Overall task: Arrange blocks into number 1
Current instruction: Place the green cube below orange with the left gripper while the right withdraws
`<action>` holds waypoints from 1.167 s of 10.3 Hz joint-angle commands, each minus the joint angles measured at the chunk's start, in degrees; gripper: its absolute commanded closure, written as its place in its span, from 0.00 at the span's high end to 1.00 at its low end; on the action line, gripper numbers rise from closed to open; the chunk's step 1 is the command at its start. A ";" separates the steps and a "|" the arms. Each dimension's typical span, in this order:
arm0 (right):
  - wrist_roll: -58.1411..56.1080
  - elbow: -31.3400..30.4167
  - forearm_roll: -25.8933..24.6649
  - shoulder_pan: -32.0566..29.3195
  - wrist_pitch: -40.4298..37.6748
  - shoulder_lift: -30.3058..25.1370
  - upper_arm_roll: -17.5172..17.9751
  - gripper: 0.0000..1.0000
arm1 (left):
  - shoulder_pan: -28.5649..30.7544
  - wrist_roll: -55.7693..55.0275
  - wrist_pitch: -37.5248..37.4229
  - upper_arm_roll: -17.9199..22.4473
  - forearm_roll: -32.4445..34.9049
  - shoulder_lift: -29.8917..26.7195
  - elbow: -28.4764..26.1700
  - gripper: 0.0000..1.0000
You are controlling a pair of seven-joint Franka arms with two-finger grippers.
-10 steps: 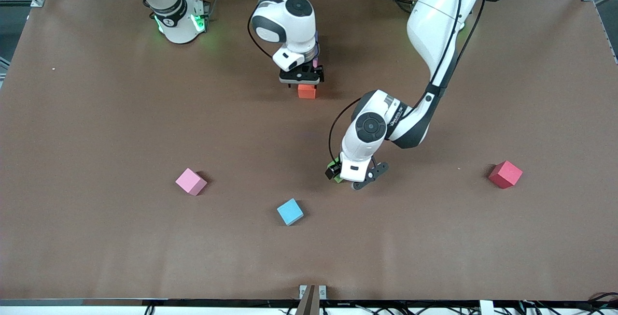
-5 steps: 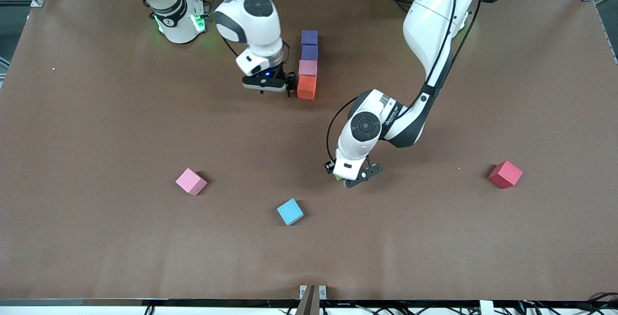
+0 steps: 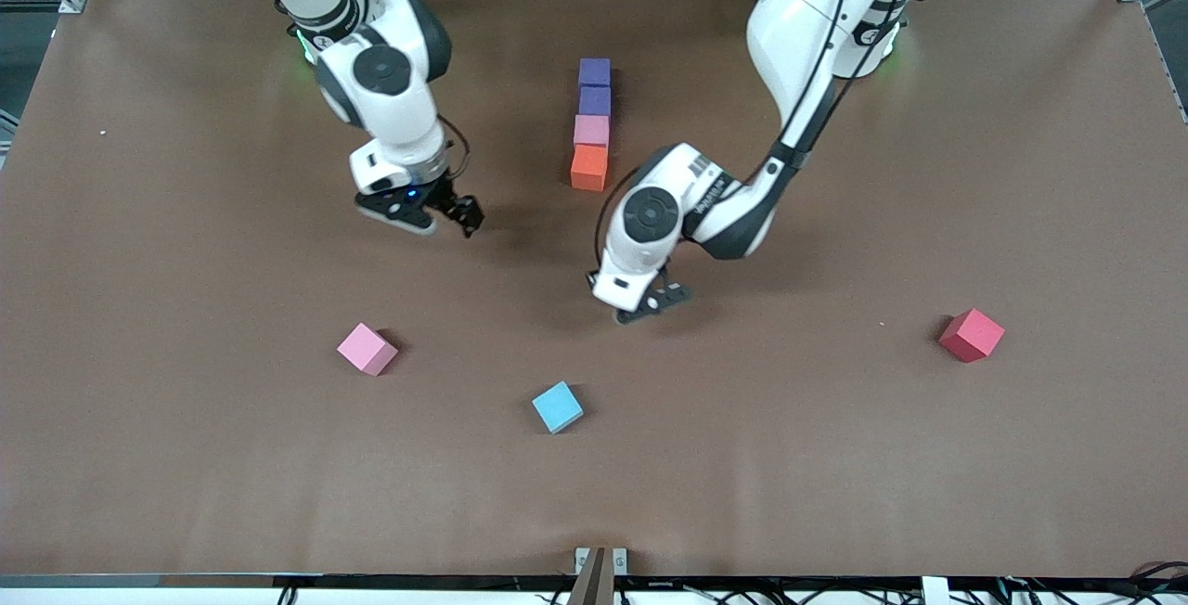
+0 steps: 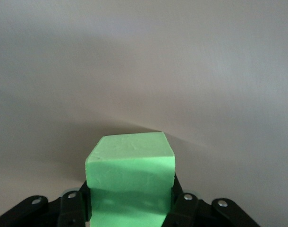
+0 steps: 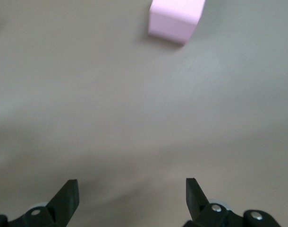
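Four blocks lie in a line on the table: purple (image 3: 595,71), purple (image 3: 595,101), pink (image 3: 591,130) and orange (image 3: 589,167), the orange one nearest the front camera. My left gripper (image 3: 642,306) hangs over bare table just nearer the camera than the orange block. It is shut on the green block (image 4: 130,172), which its hand hides in the front view. My right gripper (image 3: 447,213) is open and empty over the table, beside the line toward the right arm's end. A loose pink cube (image 3: 368,349) also shows in the right wrist view (image 5: 177,21).
A sky-blue cube (image 3: 558,406) lies near the middle, closer to the front camera. A red cube (image 3: 972,335) sits toward the left arm's end. The brown table mat (image 3: 835,456) covers the whole surface.
My right gripper let go of the orange block and swung away toward the loose pink cube. My left gripper lifted the green block and carried it toward the line.
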 commanded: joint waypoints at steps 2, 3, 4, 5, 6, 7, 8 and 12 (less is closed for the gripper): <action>-16.61 2.76 -0.07 -8.93 -3.05 -5.92 -0.95 1.00 | -1.24 -0.24 -0.80 -5.29 0.90 -3.56 -6.73 0.00; -18.37 8.00 -0.07 -10.43 -9.07 -5.84 -0.96 1.00 | -1.42 -0.24 -0.80 -6.78 6.40 -4.78 -9.19 0.00; -21.26 15.98 0.36 -11.66 -18.97 -5.06 -0.96 1.00 | -0.99 -0.07 -0.80 -8.19 7.59 -5.23 -10.17 0.00; -24.07 24.58 0.63 -12.81 -29.24 -4.27 -0.96 1.00 | -0.98 0.28 -0.71 -8.64 8.12 -5.50 -10.96 0.00; -26.80 30.58 1.33 -14.04 -34.31 -3.65 -1.13 1.00 | -0.98 0.63 -0.71 -9.17 8.74 -6.02 -11.58 0.00; -30.39 33.17 4.73 -15.79 -35.66 -3.73 -1.31 1.00 | -0.90 0.64 -0.62 -9.43 10.13 -6.03 -11.94 0.00; -34.52 35.89 8.59 -18.24 -37.59 -3.73 -1.57 1.00 | -0.89 0.64 -0.45 -10.04 11.37 -6.03 -11.94 0.00; -39.48 44.60 10.39 -19.32 -46.65 -3.73 -3.59 1.00 | -0.81 0.73 -0.01 -10.05 12.34 -6.03 -11.15 0.99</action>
